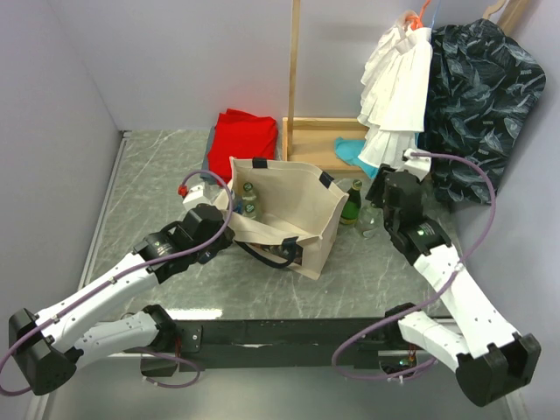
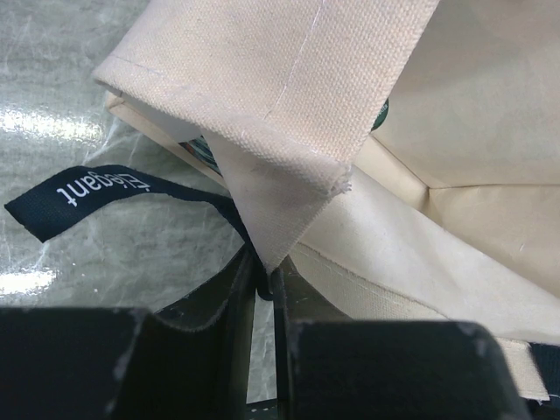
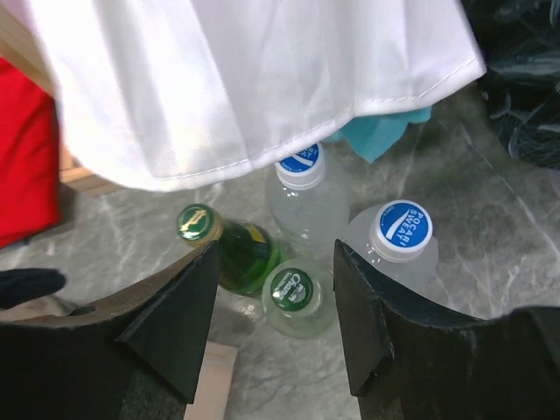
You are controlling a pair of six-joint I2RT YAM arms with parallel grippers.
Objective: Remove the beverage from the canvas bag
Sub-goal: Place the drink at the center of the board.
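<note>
A: Where is the canvas bag (image 1: 289,206)?
B: Mid-table, mouth open, three bottles (image 1: 249,208) inside by its left wall. The left gripper (image 2: 262,284) pinches its folded rim corner.
A: And the right gripper (image 3: 276,306)?
B: Open, empty, above four bottles (image 3: 306,206) standing right of the bag.

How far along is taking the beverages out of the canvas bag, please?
Done: four bottles stand on the table beside the canvas bag. In hand: left gripper pinches the bag's edge; right gripper hangs open over those bottles. Left: three bottles inside the bag.
</note>
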